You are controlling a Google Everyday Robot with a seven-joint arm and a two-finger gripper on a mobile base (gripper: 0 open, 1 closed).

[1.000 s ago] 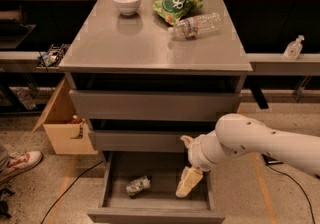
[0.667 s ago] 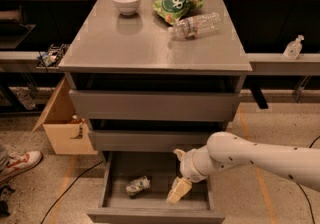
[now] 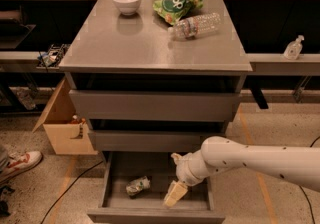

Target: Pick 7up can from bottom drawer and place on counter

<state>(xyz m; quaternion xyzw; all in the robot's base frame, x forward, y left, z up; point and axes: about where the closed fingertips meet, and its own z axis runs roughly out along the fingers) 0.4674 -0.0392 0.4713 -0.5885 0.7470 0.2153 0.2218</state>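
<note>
The 7up can [image 3: 137,186], silvery and crumpled with green marks, lies on its side on the floor of the bottom drawer [image 3: 150,215], which is pulled out. My gripper [image 3: 172,183] is open and empty. It hangs low inside the drawer, just right of the can and apart from it. My white arm [image 3: 260,160] reaches in from the right. The counter [image 3: 145,48] is the grey slab on top of the cabinet.
On the counter stand a white bowl [image 3: 126,2], a green snack bag [image 3: 177,5] and a clear water bottle [image 3: 196,25]. Two wider drawers [image 3: 155,106] sit above, slightly open. A cardboard box [image 3: 62,128] and a shoe [image 3: 20,163] are at the left.
My gripper has moved left and down inside the drawer, closer to the can. The can has not moved.
</note>
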